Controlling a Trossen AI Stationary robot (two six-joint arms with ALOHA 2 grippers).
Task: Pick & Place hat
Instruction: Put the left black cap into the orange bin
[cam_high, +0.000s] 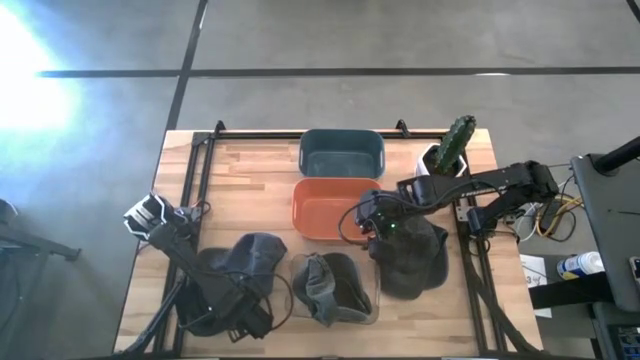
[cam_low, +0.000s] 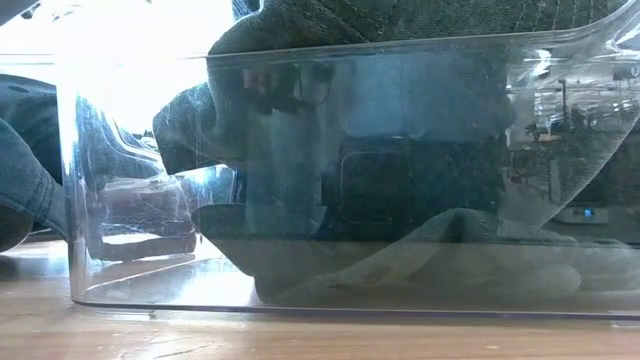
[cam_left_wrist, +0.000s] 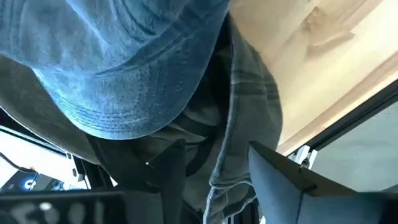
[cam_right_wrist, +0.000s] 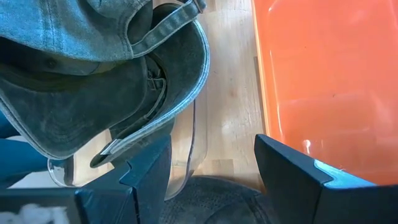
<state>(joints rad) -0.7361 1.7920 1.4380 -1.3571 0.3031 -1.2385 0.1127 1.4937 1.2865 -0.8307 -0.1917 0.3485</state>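
At least four hats lie near the table's near edge. A blue denim hat (cam_high: 255, 255) lies under my left arm. A grey-green hat (cam_high: 325, 285) sits in a clear bin (cam_high: 372, 300). A dark hat (cam_high: 412, 262) lies flat on the wood to the right. My right gripper (cam_high: 383, 228) is open over the dark hat's far edge (cam_right_wrist: 211, 199), between the clear bin and the orange bin. My left gripper (cam_left_wrist: 217, 177) is open at a dark grey hat under the blue one, with a fold of its cloth (cam_left_wrist: 233, 168) between the fingers. My left gripper has a hanging edge of the dark grey hat's cloth (cam_left_wrist: 233, 168) between its open fingers; I cannot tell whether either finger touches it. My right gripper touches nothing.
An orange bin (cam_high: 330, 205) stands just beyond my right gripper, with a teal bin (cam_high: 342, 152) behind it at the far edge. A cactus in a white pot (cam_high: 450, 150) stands at the far right corner. The clear bin's wall (cam_low: 130, 200) fills the low view.
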